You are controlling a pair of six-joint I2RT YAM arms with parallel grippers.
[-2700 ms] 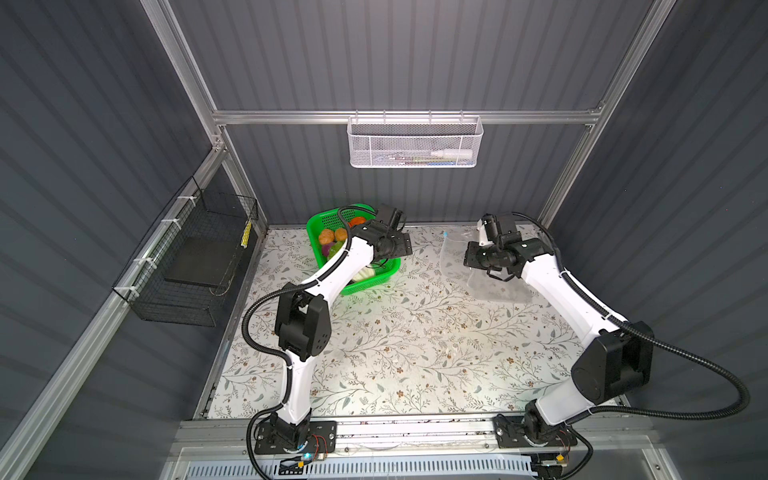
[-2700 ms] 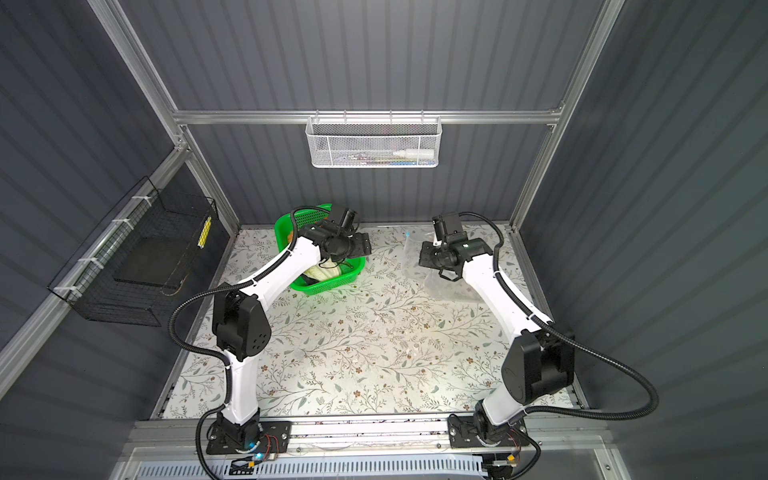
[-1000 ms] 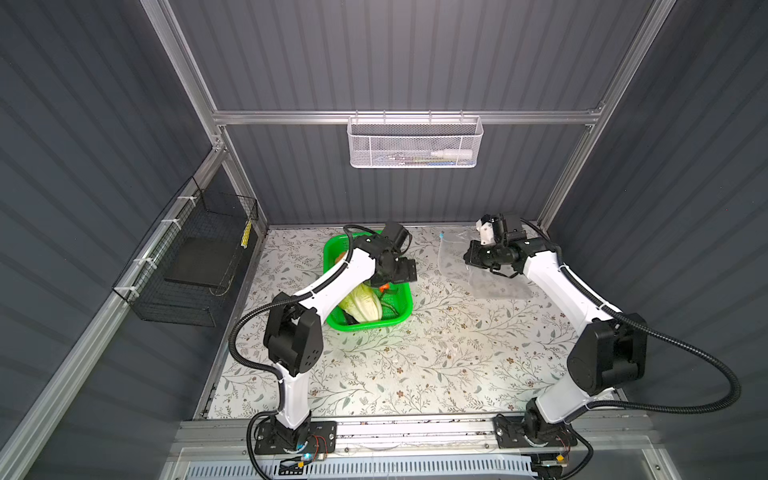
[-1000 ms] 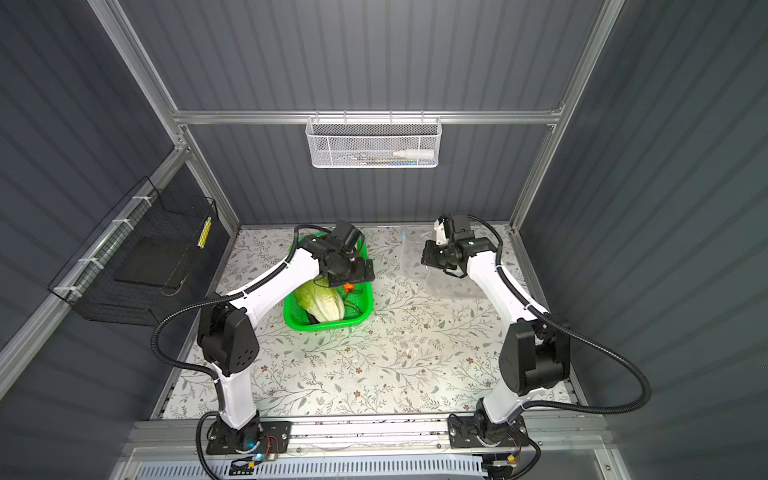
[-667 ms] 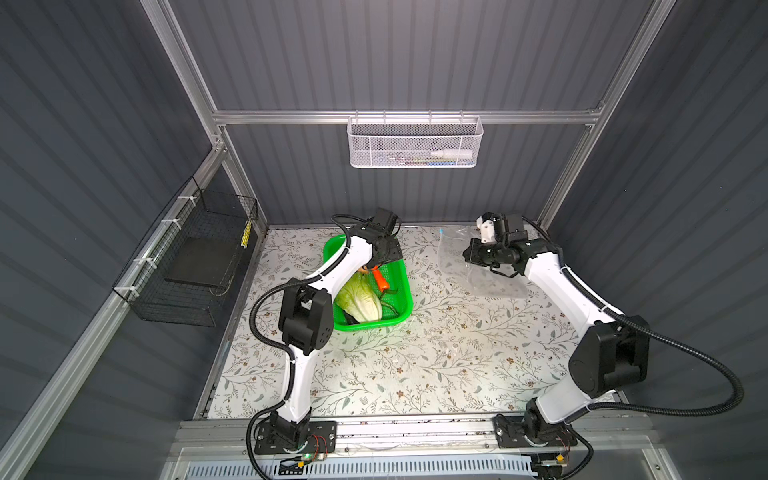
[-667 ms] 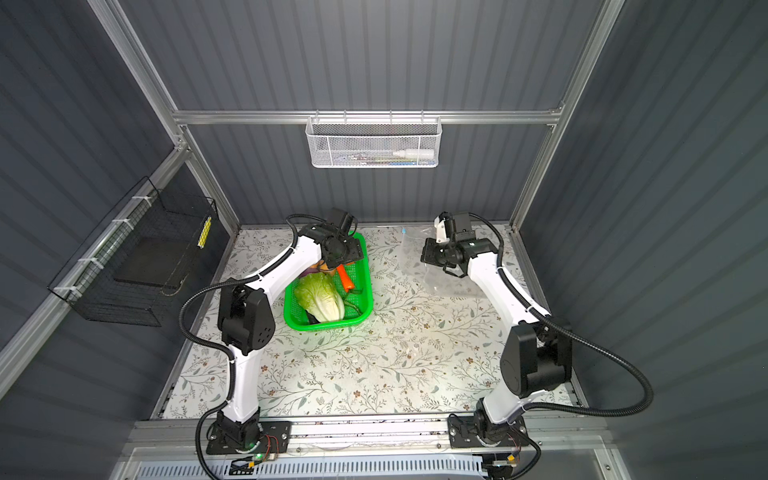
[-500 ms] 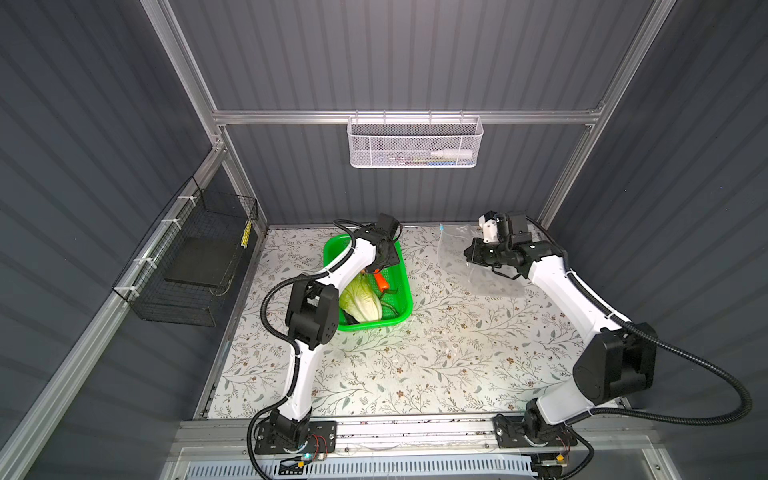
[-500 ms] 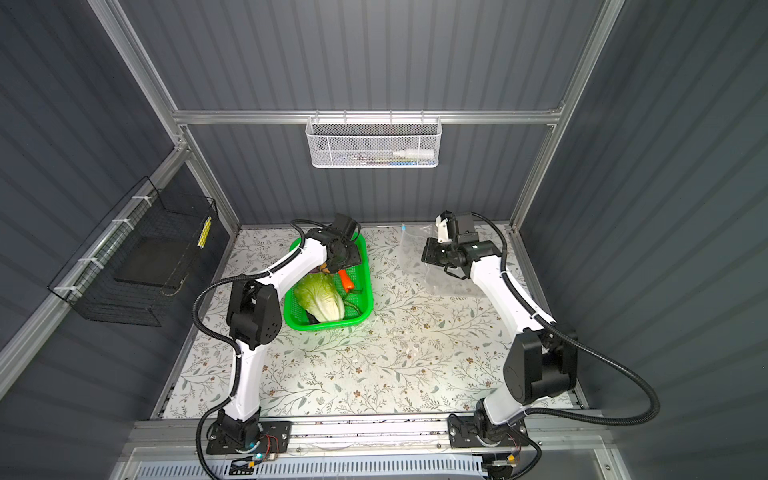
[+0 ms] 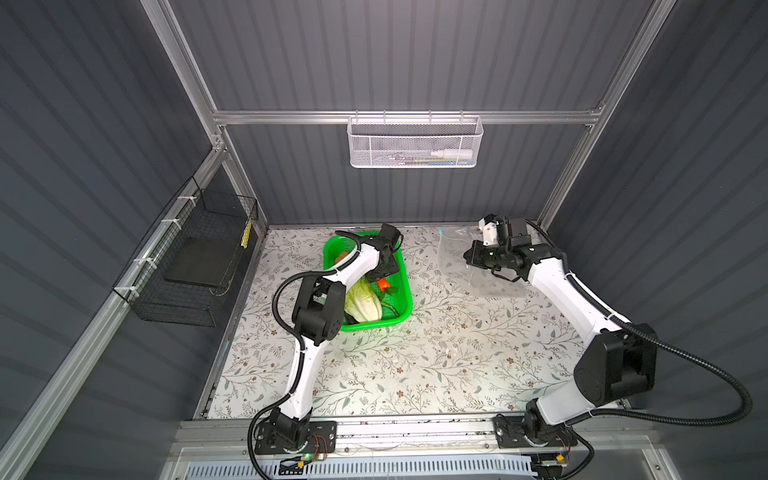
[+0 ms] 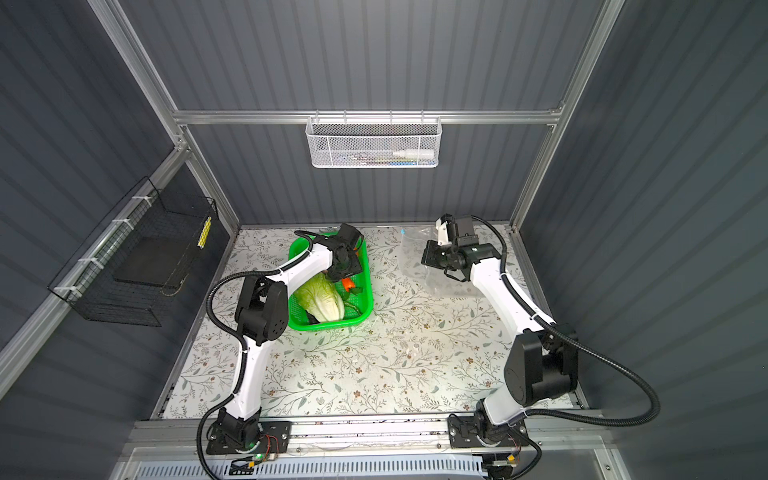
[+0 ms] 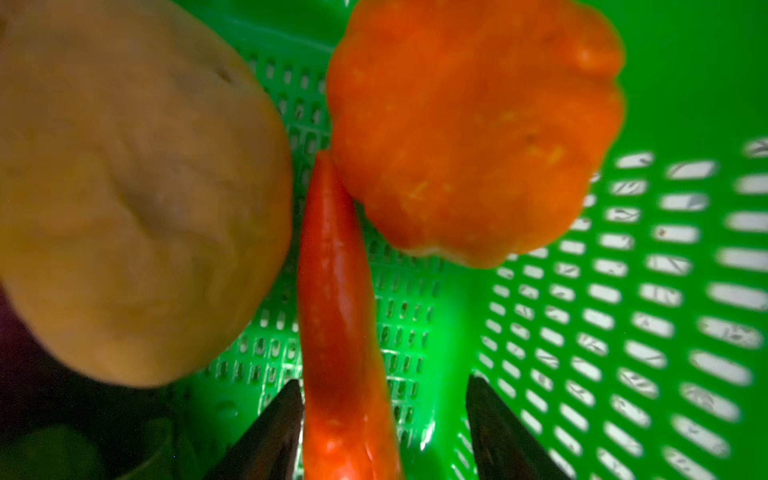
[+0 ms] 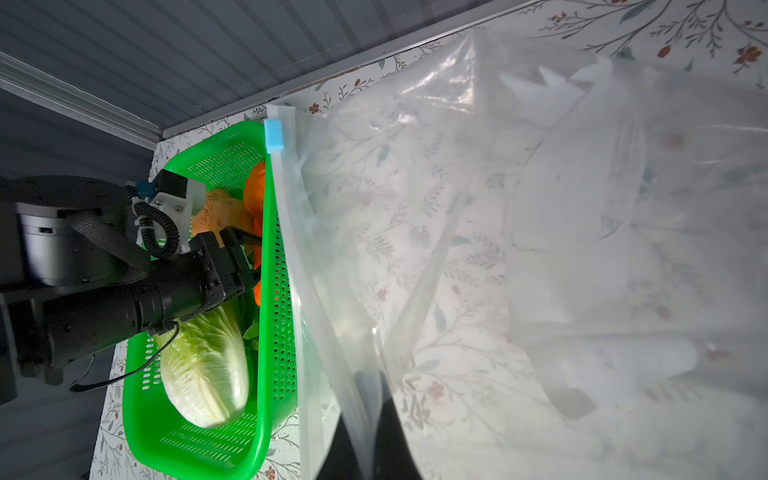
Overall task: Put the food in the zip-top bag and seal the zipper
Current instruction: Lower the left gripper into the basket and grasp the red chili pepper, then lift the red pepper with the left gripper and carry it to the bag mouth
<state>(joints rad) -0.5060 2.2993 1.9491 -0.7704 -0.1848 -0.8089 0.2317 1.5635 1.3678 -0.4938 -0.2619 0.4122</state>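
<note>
Left wrist view first: my left gripper [image 11: 382, 380] stands part-open astride the carrot [image 11: 332, 291], touching it on one side, in the green basket [image 11: 623, 311] toward the table's [image 9: 415, 365] far-left corner. Closing off-centre could roll it against the potato [image 11: 137, 187]. Farther back, by the far-right corner, my right gripper [image 12: 368, 440] pinches the zip-top bag [image 12: 498, 249]; that thin film might slip and the mouth collapse.

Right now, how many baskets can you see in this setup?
3: green plastic basket on the table, white mesh basket on the back rail, black wire basket on the left wall. None seems hidden.
</note>
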